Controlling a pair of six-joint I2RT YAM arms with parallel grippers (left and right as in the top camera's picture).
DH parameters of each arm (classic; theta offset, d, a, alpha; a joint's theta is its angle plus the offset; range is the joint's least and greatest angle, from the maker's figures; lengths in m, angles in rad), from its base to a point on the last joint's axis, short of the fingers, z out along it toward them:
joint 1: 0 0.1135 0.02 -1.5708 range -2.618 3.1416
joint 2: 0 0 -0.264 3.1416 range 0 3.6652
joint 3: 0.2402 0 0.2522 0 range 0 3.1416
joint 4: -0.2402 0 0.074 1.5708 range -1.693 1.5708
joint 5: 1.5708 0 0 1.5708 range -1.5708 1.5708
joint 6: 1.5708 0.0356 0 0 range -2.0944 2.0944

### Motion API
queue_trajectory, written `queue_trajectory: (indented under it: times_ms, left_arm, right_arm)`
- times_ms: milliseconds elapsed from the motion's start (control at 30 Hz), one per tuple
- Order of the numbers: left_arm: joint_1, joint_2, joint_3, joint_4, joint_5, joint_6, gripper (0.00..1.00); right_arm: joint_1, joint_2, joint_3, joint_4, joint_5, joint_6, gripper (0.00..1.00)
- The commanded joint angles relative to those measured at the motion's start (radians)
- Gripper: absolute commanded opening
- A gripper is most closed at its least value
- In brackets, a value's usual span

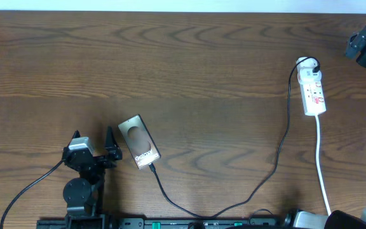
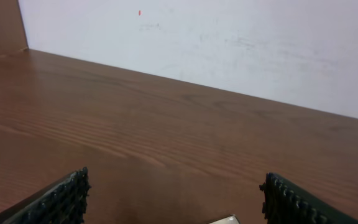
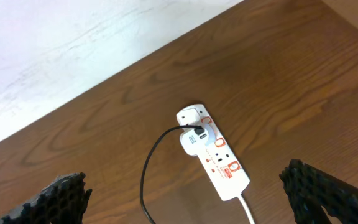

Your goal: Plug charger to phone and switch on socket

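Note:
The phone [image 1: 138, 141] lies flat on the table, screen up, and one corner of it shows in the left wrist view [image 2: 225, 219]. The black charger cable [image 1: 278, 156] runs from the phone's near end [image 1: 152, 167], where its tip meets the phone, to a white adapter on the socket strip [image 1: 312, 86]. My left gripper [image 1: 94, 141] is open and empty just left of the phone, its fingers wide apart [image 2: 173, 199]. My right gripper [image 1: 363, 46] is right of the strip, open and empty [image 3: 188, 199]. The strip [image 3: 213, 152] lies between and beyond its fingers.
The strip's white cord [image 1: 323, 178] runs toward the table's front edge. A pale wall [image 2: 229, 43] rises behind the table's far edge. The left arm's base and its black cable [image 1: 24, 191] sit at the front left.

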Motion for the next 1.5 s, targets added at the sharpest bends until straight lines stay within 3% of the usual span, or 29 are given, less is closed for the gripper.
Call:
queue_trajectory:
  times_ms: [0,1467]
  left_arm:
    - [0.002,-0.009,-0.009,-0.054,-0.024,0.020,0.87]
    - [-0.003,-0.004,-0.009,-0.050,-0.026,-0.003,0.87]
  right_arm:
    - [0.001,-0.013,-0.002,-0.001,0.004,0.011,0.99]
    - [0.001,-0.014,-0.002,-0.002,0.019,0.011,0.99]
